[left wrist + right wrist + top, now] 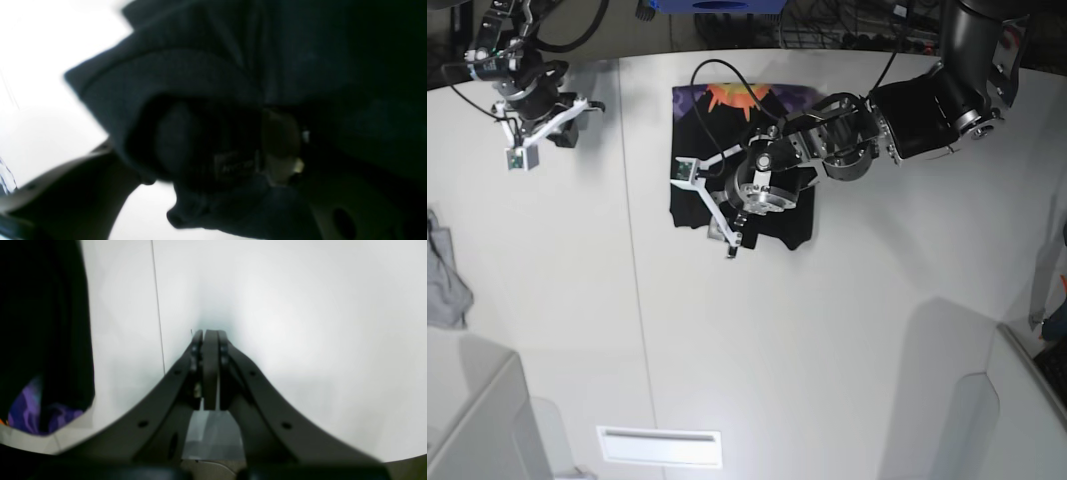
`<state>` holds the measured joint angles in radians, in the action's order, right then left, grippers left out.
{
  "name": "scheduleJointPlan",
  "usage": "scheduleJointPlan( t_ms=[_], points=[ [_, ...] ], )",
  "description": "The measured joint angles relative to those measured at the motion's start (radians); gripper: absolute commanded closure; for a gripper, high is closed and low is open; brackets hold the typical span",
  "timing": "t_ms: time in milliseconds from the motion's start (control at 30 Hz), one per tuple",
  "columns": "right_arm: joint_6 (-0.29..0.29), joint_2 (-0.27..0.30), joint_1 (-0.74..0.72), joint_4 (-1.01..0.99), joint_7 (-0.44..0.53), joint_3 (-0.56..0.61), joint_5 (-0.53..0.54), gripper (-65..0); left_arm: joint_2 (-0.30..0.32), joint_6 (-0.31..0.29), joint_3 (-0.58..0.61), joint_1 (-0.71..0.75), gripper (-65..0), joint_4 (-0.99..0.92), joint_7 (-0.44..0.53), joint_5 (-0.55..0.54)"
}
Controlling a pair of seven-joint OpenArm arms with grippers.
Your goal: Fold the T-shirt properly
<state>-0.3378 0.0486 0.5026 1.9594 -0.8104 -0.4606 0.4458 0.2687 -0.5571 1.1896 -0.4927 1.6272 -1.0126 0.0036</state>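
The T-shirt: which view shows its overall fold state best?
The base view: it shows the whole T-shirt as a compact black bundle on the table, print at its far edge. The left wrist view shows only dark blurred cloth; the right wrist view shows an edge with purple print.

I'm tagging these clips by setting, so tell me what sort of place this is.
Most likely a robotics lab or test workspace. Two robot arms work over a bare white table, the T-shirt is laid out as a test piece, and loose cables run along the back edge.
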Motion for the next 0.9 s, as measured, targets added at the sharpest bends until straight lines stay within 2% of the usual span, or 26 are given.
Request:
scheduleJointPlan(
  t_ms=[67,367,400,433,500,533,567,633,667,700,767,833,900],
  points=[
    [0.0,0.0,0.0,0.0,0.0,0.0,0.0,0.0,0.0,-0.011,-0.039,0.011,-48.4,0.029,-0.001,-0.013],
    [0.0,0.003,0.007,0.0,0.0,0.001,0.0,0.0,0.0,-0.009,-0.378,0.031,-46.2,0.22,0.003,-0.015],
    [-0.001,0.003,0.01,0.0,0.001,0.0,0.0,0.0,0.0,-0.008,-0.435,0.051,-43.4,0.241,0.004,-0.008],
    [-0.002,0.002,0.02,0.0,0.014,0.0,0.003,0.0,-0.003,-0.008,-0.509,0.087,-37.4,0.272,0.005,-0.01],
    [-0.003,0.007,0.044,0.004,0.021,-0.002,-0.002,0.0,0.003,-0.008,-0.658,0.174,-18.4,0.338,0.003,-0.004],
    [-0.003,0.008,0.06,0.004,0.042,-0.003,-0.004,0.0,0.001,-0.008,-0.719,0.224,-7.9,0.356,0.008,-0.002],
    [-0.005,0.015,0.079,0.004,0.087,-0.002,-0.024,0.0,0.002,0.004,-0.773,0.27,0.0,0.364,0.01,0.012],
    [-0.011,0.031,0.122,0.005,0.212,0.005,-0.106,0.0,0.004,-0.001,-0.879,0.356,0.0,0.351,-0.001,0.011],
    [-0.009,0.031,0.149,0.006,0.289,0.004,-0.166,0.0,-0.001,-0.002,-0.948,0.401,0.0,0.35,0.031,0.003],
    [-0.007,0.027,0.172,0.006,0.338,0.002,-0.217,0.0,-0.004,0.002,-1.025,0.449,0.0,0.352,0.102,0.014],
    [-0.007,0.009,0.218,0.007,0.431,0.0,-0.285,0.0,-0.005,0.008,-1.176,0.56,0.0,0.359,0.303,0.008],
    [-0.04,0.0,0.262,0.007,0.471,0.0,-0.324,0.0,0.02,0.023,-1.278,0.692,0.0,0.359,0.483,0.034],
    [-0.097,-0.002,0.307,0.016,0.479,-0.002,-0.351,0.0,0.062,0.01,-1.345,0.861,0.0,0.351,0.729,0.026]
  ],
)
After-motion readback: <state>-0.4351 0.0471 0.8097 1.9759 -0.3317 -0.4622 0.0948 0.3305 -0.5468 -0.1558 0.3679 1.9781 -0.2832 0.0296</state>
